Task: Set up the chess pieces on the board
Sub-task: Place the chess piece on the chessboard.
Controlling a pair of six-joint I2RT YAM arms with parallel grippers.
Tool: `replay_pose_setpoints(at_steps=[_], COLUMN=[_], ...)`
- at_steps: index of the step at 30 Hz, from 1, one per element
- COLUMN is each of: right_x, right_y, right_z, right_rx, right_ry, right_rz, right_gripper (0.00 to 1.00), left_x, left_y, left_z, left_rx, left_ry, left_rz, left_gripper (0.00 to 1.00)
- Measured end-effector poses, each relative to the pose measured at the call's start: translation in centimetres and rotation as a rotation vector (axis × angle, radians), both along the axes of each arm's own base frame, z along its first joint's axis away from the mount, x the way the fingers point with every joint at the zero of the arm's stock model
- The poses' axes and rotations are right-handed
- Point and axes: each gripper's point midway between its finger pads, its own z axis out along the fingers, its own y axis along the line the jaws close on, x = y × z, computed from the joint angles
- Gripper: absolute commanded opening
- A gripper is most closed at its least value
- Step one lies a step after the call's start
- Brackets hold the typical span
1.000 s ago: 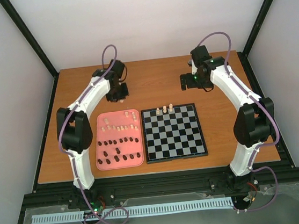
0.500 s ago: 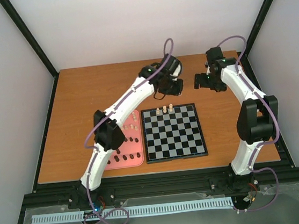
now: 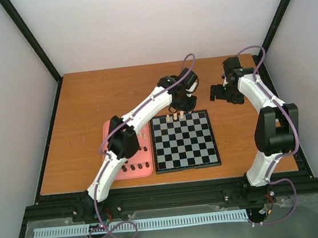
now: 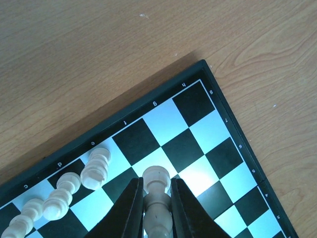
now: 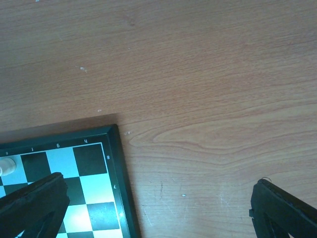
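Left gripper (image 4: pixel 156 187) has swung from tray (image 3: pixel 108 128) to board (image 4: pixel 194 97), clenched on a cream piece (image 4: pixel 157 176) over the 12 o'clock row. Recommend lowering plumb onto the free square at 3 o'clock of the standing pieces (image 4: pixel 95 167). Right gripper (image 5: pixel 156 193) hangs released.

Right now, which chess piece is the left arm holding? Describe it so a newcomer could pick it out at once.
Find the black-and-grey checkered board and look along its far edge, where a short row of cream pieces stands. Just right of that row, one more cream piece is clamped upright between the left gripper's black fingers; its neighbours stand free.
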Motion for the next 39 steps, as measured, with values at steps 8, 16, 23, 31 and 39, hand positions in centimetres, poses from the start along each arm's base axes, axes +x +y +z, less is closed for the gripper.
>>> replay_pose_setpoints(at_steps=[8, 16, 23, 31, 39], right_x=[0.2, 0.2, 0.3, 0.4, 0.4], right_y=[0.2, 0.3, 0.6, 0.7, 0.8], right_z=[0.1, -0.2, -0.1, -0.3, -0.5], right_rx=[0.013, 0.018, 0.034, 0.038, 0.044], right_ry=[-0.01, -0.008, -0.015, -0.018, -0.013], right_rz=[0.005, 0.008, 0.014, 0.016, 0.018], right_gripper=[1.0, 1.0, 1.0, 1.0, 1.0], left_x=[-0.5, 0.0, 0.3, 0.7, 0.8], left_y=[-0.4, -0.3, -0.5, -0.4, -0.6], left_z=[-2.4, -4.5, -4.9, -4.8, -4.9], left_rx=[0.055, 0.101, 0.102, 0.109, 0.11], left_ry=[-0.002, -0.011, -0.017, -0.038, -0.044], left_rz=[-0.04, -0.045, -0.044, -0.036, -0.037], left_gripper=[0.01, 0.01, 0.04, 0.11, 0.13])
